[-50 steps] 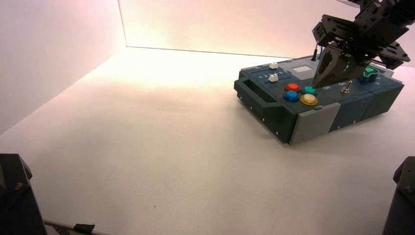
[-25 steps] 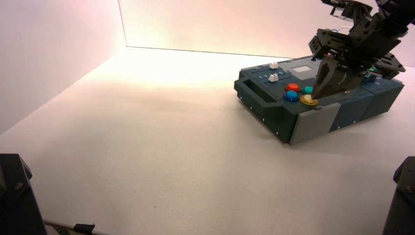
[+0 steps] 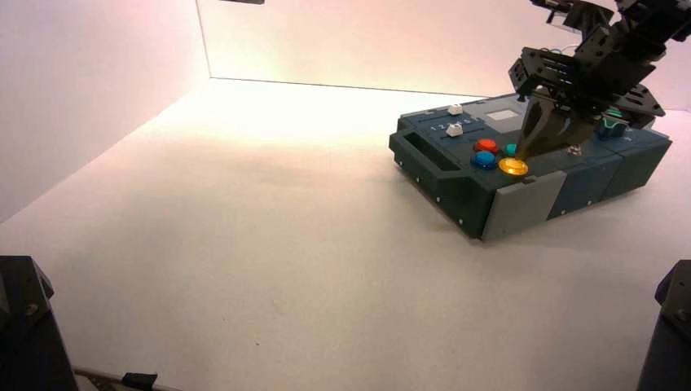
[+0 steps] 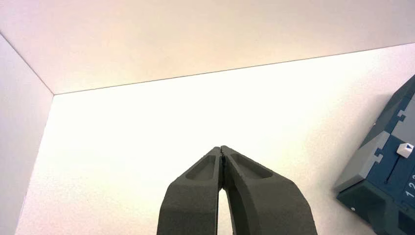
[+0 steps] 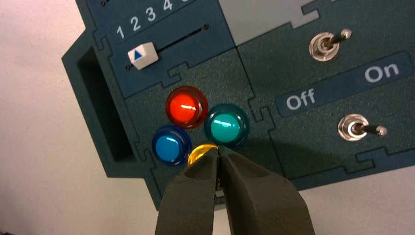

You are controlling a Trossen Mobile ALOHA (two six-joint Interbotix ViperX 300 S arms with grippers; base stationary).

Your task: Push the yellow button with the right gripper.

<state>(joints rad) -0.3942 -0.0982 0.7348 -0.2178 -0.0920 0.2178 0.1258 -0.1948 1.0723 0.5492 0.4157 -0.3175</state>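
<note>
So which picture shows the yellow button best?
The high view: the whole yellow button shows there, with the right gripper just above it. In the right wrist view the fingers hide most of it. The left wrist view misses it.

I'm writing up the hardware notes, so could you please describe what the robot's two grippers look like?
The right gripper has two matt, dark grey-black fingers, broad at the base and tapering to a point. From the high view its body is black, boxy and angular, with small screw holes. The left gripper has the same tapered dark fingers, each with a shallow recessed panel near the tip. A thin cable is visible behind the right gripper.
</note>
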